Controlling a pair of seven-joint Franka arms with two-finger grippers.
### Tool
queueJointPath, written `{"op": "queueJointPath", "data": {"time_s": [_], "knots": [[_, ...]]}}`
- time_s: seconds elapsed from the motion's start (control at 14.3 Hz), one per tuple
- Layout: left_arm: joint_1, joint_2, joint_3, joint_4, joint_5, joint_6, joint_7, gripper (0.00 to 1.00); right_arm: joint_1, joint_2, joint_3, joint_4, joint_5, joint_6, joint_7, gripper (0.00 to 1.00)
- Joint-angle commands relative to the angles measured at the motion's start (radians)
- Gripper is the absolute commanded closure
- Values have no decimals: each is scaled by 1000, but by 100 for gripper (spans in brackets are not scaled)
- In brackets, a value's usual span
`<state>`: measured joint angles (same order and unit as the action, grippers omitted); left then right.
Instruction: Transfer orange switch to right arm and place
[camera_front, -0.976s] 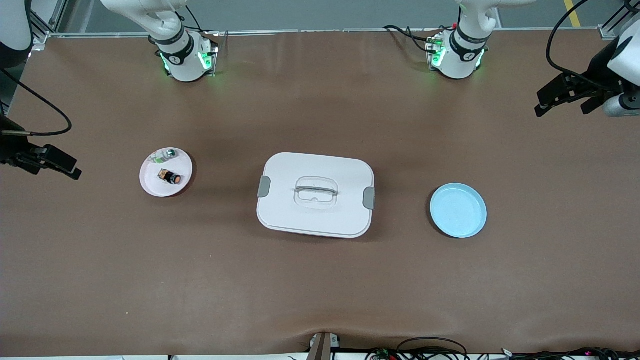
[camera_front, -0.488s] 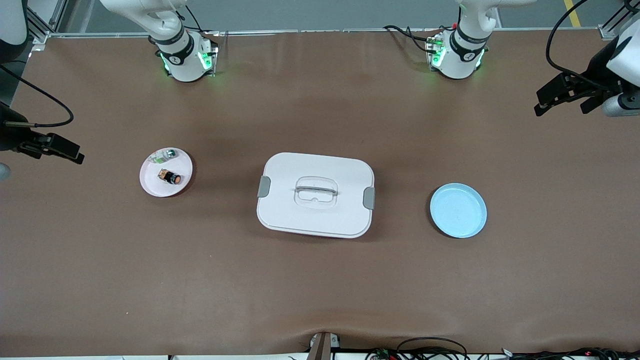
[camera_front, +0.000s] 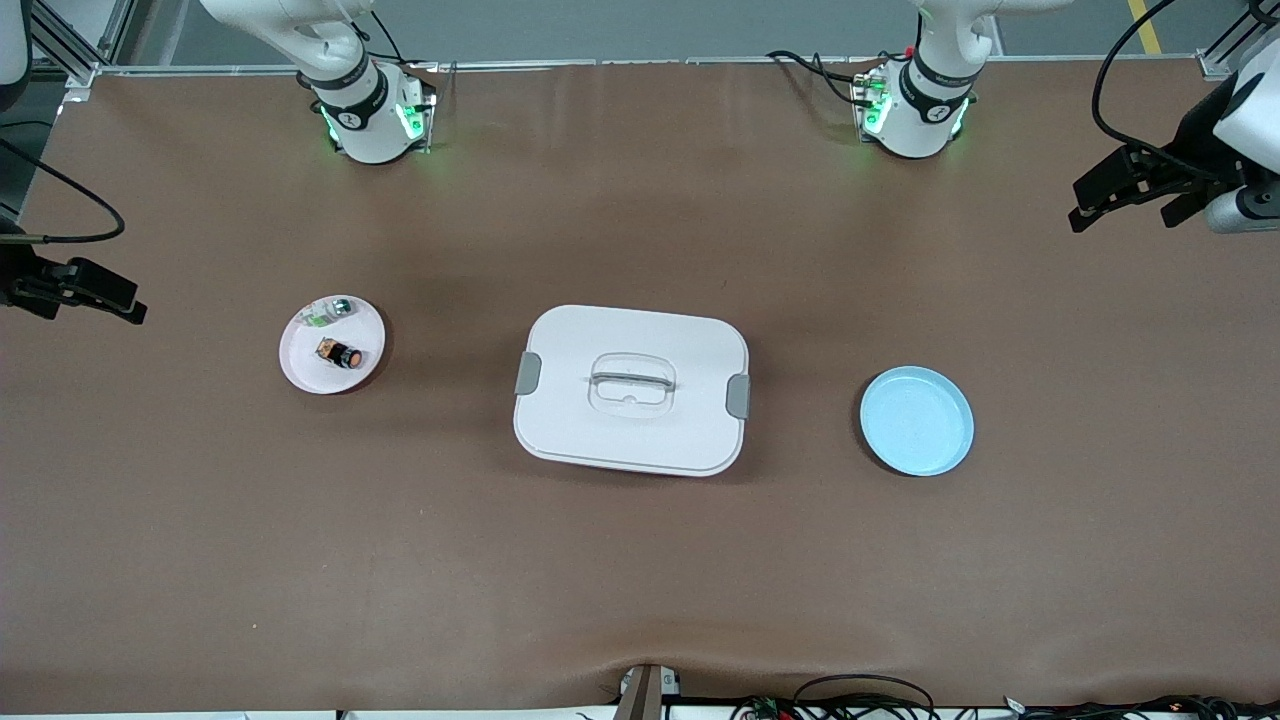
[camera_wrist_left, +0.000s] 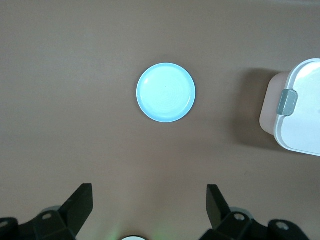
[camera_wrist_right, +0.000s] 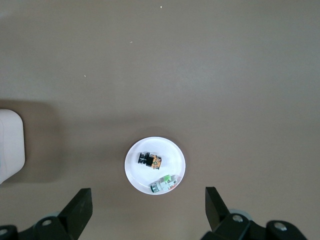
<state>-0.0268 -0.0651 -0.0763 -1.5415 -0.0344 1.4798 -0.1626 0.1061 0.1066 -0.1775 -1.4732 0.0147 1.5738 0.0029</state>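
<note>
1. On the white plate (camera_front: 303, 372) toward the right arm's end of the table: orange switch (camera_front: 340, 353), lying on its side; just beside it on the same plate, a whitish-clear part with green (camera_front: 331, 311), farther from the front camera.
2. Up over bare table at that same end: right gripper (camera_front: 82, 302), fingers spread wide, holding nothing.
3. At mid-table: white lidded box (camera_front: 631, 390); toward the left arm's end, blue plate (camera_front: 916, 420).
4. Up over bare table at that end: left gripper (camera_front: 1133, 193), waiting, fingers wide apart, holding nothing.

Switch (camera_front: 341, 353) on plate (camera_front: 303, 371) — box (camera_front: 631, 390) beside
</note>
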Motion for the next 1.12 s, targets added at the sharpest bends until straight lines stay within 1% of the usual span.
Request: {"op": "queueJointPath", "data": {"time_s": [0.0,1.05], "knots": [[-2,-2,-3,17,14,-23,-6,0,-5,10,1,39,-12,-17,-21,0],[-2,-2,1,18,16,-23,-6,0,4,12,4,48,-1,-14,-21,0]]}}
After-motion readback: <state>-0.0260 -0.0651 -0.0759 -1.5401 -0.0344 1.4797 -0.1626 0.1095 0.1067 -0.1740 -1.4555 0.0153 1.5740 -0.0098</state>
